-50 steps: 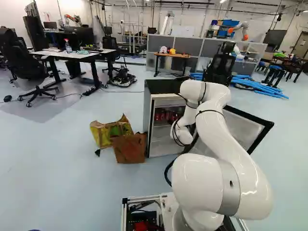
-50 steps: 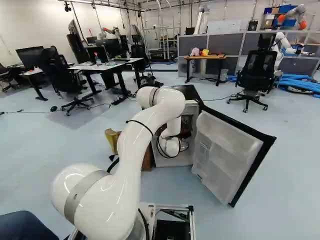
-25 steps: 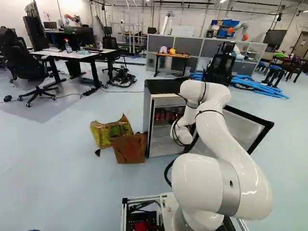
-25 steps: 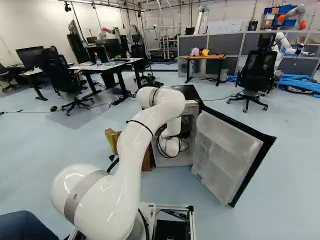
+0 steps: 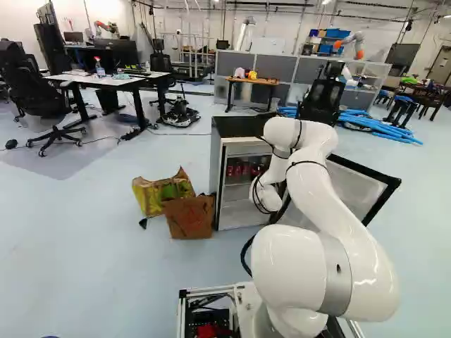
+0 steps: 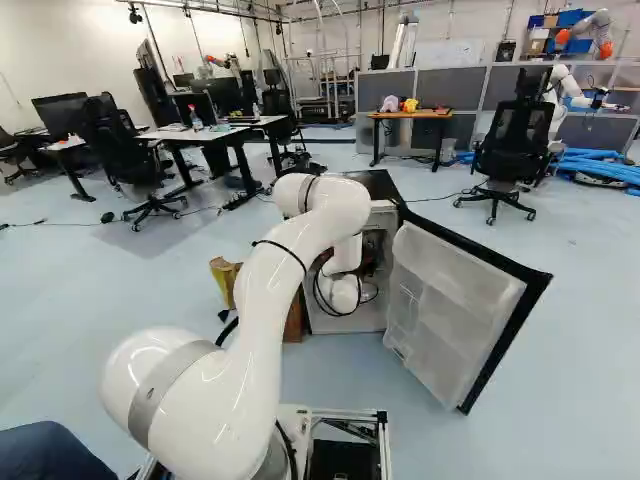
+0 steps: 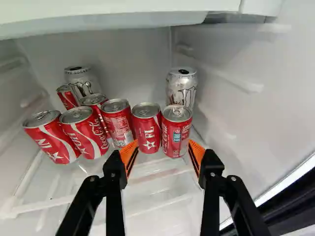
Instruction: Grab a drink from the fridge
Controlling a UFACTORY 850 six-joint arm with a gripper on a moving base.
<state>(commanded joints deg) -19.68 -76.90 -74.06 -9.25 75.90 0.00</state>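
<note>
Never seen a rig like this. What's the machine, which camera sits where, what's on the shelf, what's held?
It's a white robot arm on a moving base. Two pictures look ahead from behind it, left and right, showing it reaching into an open fridge. The third looks along the wrist: the black gripper stands open. On the shelf are seven red cans and two silver cans. Nothing is held.

Clear, flat fridge shelf [image 7: 158, 165]
Seven round red metal cans [image 7: 146, 129] sit on it, with two round silver metal cans [image 7: 181, 89] behind red ones
</note>
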